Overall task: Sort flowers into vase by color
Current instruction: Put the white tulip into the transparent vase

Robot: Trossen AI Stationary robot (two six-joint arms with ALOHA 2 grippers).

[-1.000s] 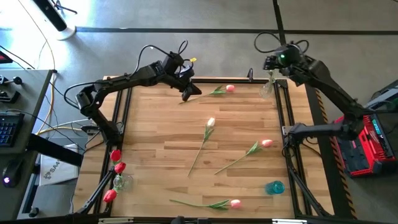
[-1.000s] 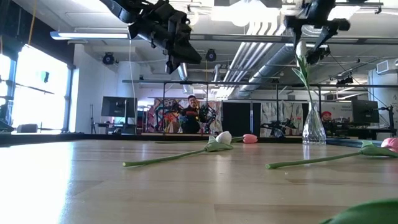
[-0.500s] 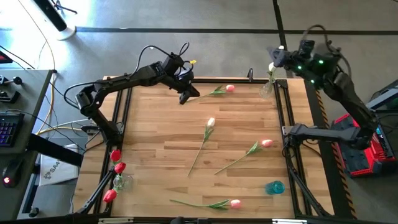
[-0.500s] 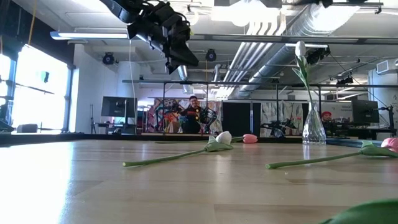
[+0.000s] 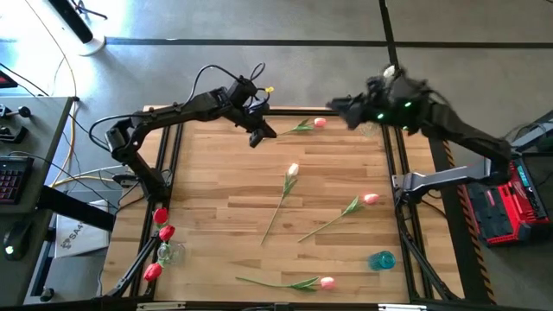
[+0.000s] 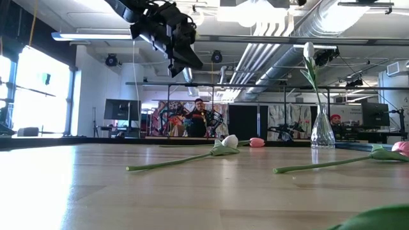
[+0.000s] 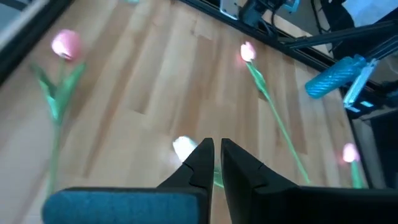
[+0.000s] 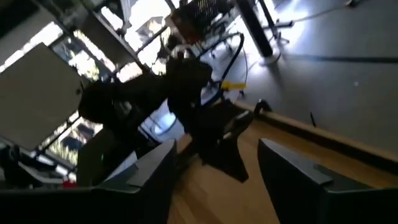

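My left gripper (image 5: 262,135) (image 7: 214,147) hangs shut above the table's far edge, touching nothing. My right gripper (image 5: 335,107) (image 8: 214,163) is open and empty, high over the far edge, right of the left one. One white tulip (image 6: 309,51) stands by its stem in a clear vase (image 6: 323,135) at the far right corner. A white tulip (image 5: 292,170) lies mid-table. Pink tulips lie near the far edge (image 5: 318,123), at the right (image 5: 370,199) and near the near edge (image 5: 326,282). Red tulips (image 5: 162,231) stand in a vase (image 5: 169,253) at the left edge.
A blue vase (image 5: 381,259) lies near the right near corner. Black frame rails (image 5: 390,164) run along the table's sides. The left arm (image 8: 205,118) shows close ahead in the right wrist view. A person (image 6: 199,115) sits far behind the table.
My right gripper has risen off the white tulip, which stays standing in the clear vase at the far right corner. It has then swung toward the table's left along the far edge, toward the left arm.
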